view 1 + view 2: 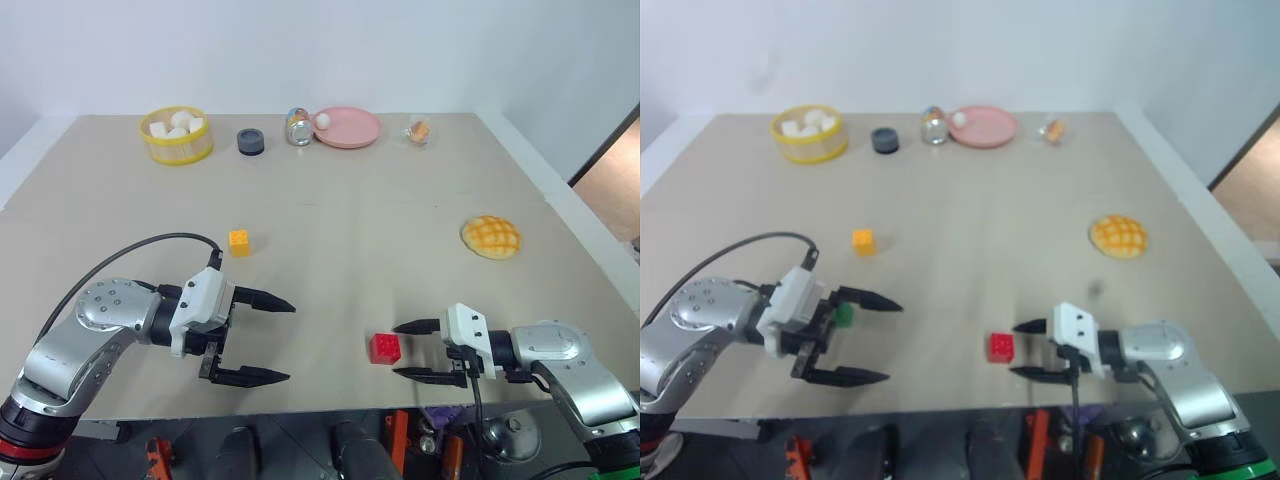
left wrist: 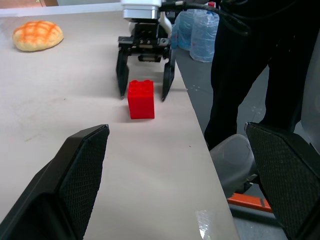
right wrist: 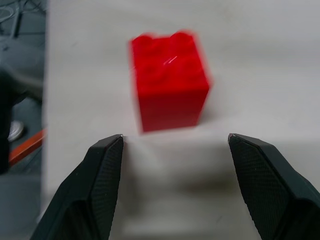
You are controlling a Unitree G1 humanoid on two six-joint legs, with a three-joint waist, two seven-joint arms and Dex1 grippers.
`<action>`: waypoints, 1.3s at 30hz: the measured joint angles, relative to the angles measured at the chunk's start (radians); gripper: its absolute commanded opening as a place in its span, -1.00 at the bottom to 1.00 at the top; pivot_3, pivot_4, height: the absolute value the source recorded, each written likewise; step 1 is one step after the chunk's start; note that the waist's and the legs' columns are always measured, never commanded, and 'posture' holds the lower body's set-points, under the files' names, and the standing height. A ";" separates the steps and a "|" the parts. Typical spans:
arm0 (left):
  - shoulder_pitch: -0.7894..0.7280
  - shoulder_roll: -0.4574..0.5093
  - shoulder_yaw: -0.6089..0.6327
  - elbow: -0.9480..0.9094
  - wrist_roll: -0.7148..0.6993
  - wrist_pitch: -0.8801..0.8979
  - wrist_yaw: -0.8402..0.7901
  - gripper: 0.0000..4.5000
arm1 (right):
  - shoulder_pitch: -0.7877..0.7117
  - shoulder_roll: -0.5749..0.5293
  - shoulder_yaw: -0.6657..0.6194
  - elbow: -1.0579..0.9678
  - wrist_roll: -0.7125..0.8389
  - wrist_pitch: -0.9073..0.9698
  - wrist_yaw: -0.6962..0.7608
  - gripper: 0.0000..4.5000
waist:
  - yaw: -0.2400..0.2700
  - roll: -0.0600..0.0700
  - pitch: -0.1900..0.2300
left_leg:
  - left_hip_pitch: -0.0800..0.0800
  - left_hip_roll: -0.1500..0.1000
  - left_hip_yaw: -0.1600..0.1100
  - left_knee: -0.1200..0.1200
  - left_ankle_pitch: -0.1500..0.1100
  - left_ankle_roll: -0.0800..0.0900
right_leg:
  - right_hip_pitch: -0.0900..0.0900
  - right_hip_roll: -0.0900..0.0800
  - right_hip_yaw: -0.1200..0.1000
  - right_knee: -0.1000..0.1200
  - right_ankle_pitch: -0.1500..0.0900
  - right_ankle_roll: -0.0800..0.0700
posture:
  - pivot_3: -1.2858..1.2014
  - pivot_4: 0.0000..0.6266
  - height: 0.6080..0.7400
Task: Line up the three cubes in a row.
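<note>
The red cube (image 1: 385,347) stands near the table's front edge. Just to the right of it my right gripper (image 1: 395,350) is open, its fingertips (image 3: 107,150) just short of the cube's sides and not touching it. The yellow-orange cube (image 1: 238,242) rests further back on the left. In the right eye view the green cube (image 1: 843,315) peeks out behind my left gripper (image 1: 290,341). That gripper is open wide above the table, pointing toward the red cube (image 2: 140,99), with nothing between its fingers.
Along the far edge stand a yellow basket (image 1: 176,150) of white lumps, a dark round lid (image 1: 251,141), a can (image 1: 298,127), a pink plate (image 1: 350,135) and a small clear item (image 1: 419,131). A bun (image 1: 491,237) lies right. A person's dark trousers (image 2: 250,60) stand beside the table.
</note>
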 measured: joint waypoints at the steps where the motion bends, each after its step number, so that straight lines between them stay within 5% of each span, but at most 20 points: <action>1: 0.000 -0.001 0.000 0.000 0.002 0.000 0.002 1.00 | -0.012 0.002 0.003 0.009 -0.006 0.000 -0.002 0.54 | 0.000 0.000 0.000 | 0.000 0.000 0.000 0.000 0.000 0.000 | 0.000 0.000 0.000 0.000 0.000 0.000 | 0.03 -0.52 1.00; 23: 0.001 0.000 0.014 0.042 0.018 -0.012 0.014 1.00 | -0.071 0.047 0.042 0.078 -0.017 -0.024 0.023 0.54 | -0.001 -0.001 -0.001 | 0.001 0.001 0.000 0.000 0.000 0.000 | 0.000 0.001 0.000 0.000 0.000 -0.001 | 0.03 -0.52 1.00; 30: -0.002 0.001 0.014 0.079 0.030 -0.026 0.008 1.00 | -0.073 0.074 0.070 0.072 -0.017 -0.024 0.022 -0.42 | -0.004 -0.003 -0.002 | 0.002 0.003 0.000 -0.001 0.000 0.000 | 0.000 0.003 0.000 0.000 0.001 -0.002 | 0.03 -0.52 1.00; 39: -0.009 0.000 0.014 0.107 0.048 -0.045 -0.006 1.00 | -0.099 0.092 0.090 0.081 -0.036 -0.043 0.021 -0.50 | -0.004 -0.003 -0.002 | 0.002 0.003 0.000 -0.001 0.000 0.000 | 0.000 0.003 0.000 0.000 0.002 -0.003 | 0.03 -0.52 1.00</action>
